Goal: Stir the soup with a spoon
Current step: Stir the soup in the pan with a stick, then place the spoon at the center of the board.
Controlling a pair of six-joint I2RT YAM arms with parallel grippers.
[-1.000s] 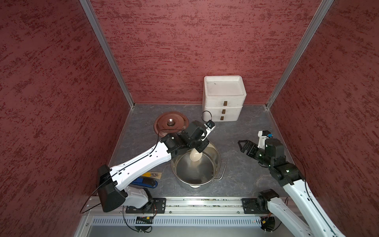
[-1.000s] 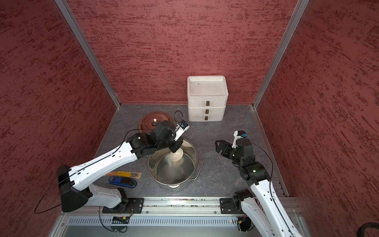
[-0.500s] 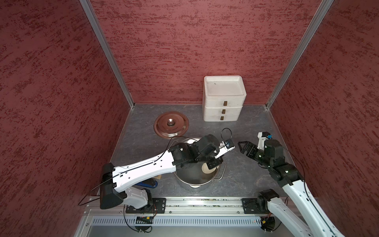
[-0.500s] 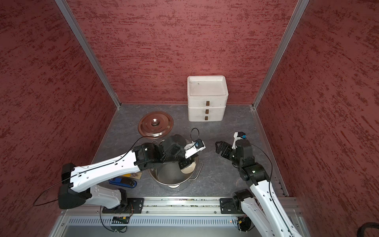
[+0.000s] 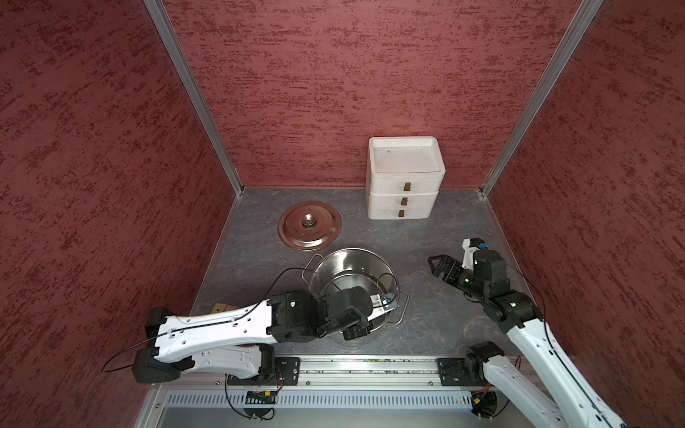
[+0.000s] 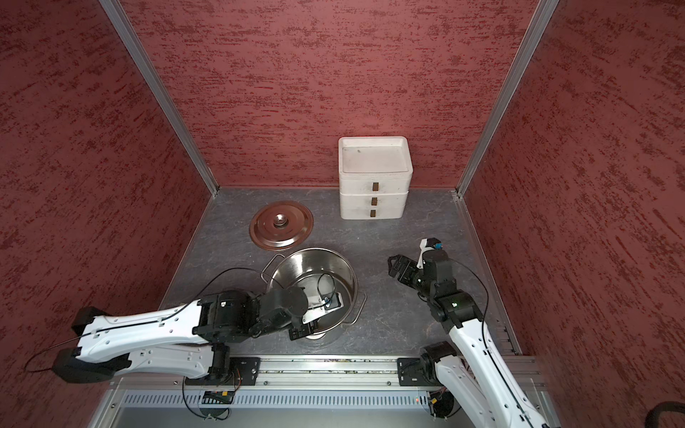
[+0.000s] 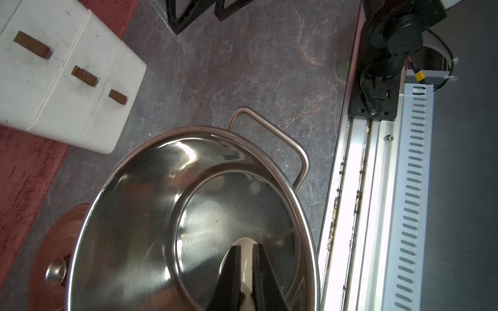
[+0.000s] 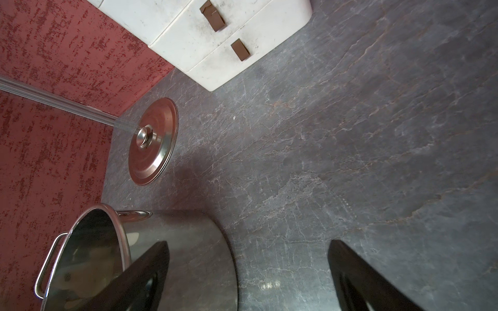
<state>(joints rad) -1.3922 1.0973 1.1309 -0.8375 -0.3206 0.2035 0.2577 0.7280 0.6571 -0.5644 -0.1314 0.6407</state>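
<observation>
One spoon point(image 7: 246, 265), one pot point(image 5: 348, 259), one lid point(image 5: 322, 229)

A robot-lab test booth. Textured dark-red wall panels point(image 5: 333, 92) and aluminium corner posts point(image 5: 194, 96) enclose a grey stone-patterned tabletop point(image 5: 426, 237). A silver aluminium rail point(image 5: 370, 365) carries two white robot arms point(image 5: 222, 326).

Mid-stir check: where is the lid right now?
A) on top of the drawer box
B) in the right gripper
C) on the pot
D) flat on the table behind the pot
D: the lid lies flat, knob up, on the table between the open pot and the back wall.
</observation>
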